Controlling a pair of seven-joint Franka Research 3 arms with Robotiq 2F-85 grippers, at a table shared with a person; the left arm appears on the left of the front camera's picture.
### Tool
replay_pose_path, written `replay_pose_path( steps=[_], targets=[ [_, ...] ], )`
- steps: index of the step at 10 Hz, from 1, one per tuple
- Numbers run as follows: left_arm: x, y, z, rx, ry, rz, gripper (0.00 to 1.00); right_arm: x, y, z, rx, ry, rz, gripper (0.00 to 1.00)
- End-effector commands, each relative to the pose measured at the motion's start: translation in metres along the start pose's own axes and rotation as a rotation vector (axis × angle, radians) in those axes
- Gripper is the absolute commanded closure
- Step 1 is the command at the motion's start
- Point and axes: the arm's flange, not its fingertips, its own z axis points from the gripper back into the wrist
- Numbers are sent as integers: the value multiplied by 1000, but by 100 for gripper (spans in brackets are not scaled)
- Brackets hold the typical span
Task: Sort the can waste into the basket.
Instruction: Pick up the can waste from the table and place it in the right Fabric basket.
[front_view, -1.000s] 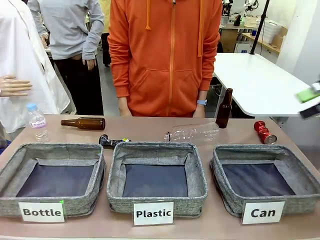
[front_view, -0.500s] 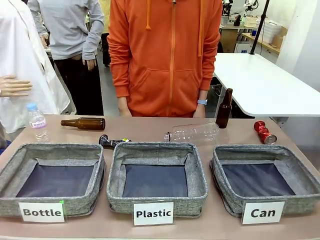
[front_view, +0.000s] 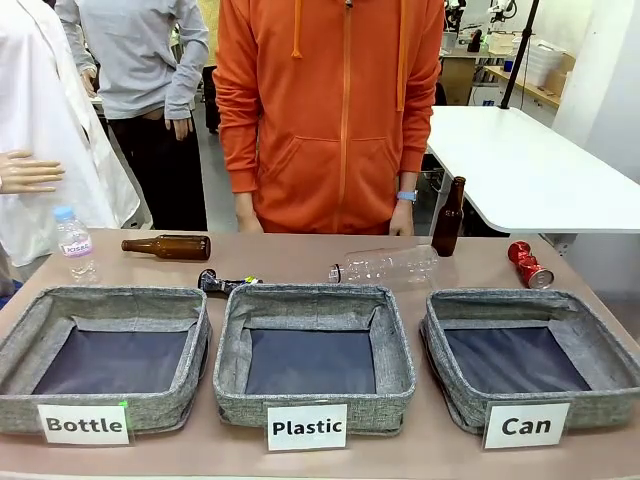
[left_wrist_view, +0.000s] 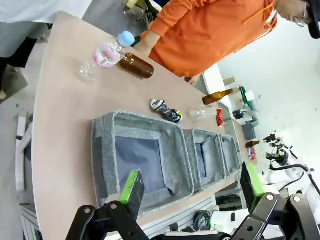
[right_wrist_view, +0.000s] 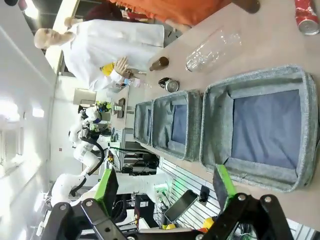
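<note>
On the near side of the surface (front_view: 415, 450), both tools hang released: the left tool (left_wrist_view: 191, 179) and the right tool (right_wrist_view: 165, 181) each stand with jaws wide and nothing between them. Just beyond sit three like baskets in a row. The Can basket (front_view: 520, 298) is the rightmost and holds nothing. A drop aimed one basket over would land in the Plastic basket (front_view: 315, 292), since only the cards tell them apart.

Past the baskets lie the two cans, well apart from each other. The red can (front_view: 528, 265) rests far right, just beyond the Can basket's far rim and near the surface's right edge, so a glancing touch could roll it off. The black can (front_view: 222, 283) lies against or just beside the far-left corner of the Plastic basket, so a descending finger may catch the fabric wall instead. Carrying it right means passing the fallen clear bottle (front_view: 385, 265) and the upright brown bottle (front_view: 449, 217), which looks easy to topple.

Farthest, a person in orange stands close, one hand (front_view: 402, 218) near the far edge, within a reaching arm's path.
</note>
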Motion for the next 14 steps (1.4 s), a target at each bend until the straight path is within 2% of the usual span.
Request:
replay_pose_path(
  steps=[1,6,8,11,13,14],
  targets=[
    [-2,1,5,-23,1,-23,0,-3,6,3,6,4,31,0],
    [-6,1,5,-3,14,0,0,-3,6,3,6,4,31,0],
    [28,-29,-22,28,180,-263,0,-3,6,3,6,4,31,0],
    [85,-107,-95,118,368,-641,0,-3,6,3,6,4,31,0],
    [89,-144,-164,108,505,-817,0,-3,6,3,6,4,31,0],
    [88,-156,-210,81,618,-902,0,-3,6,3,6,4,31,0]
  ],
)
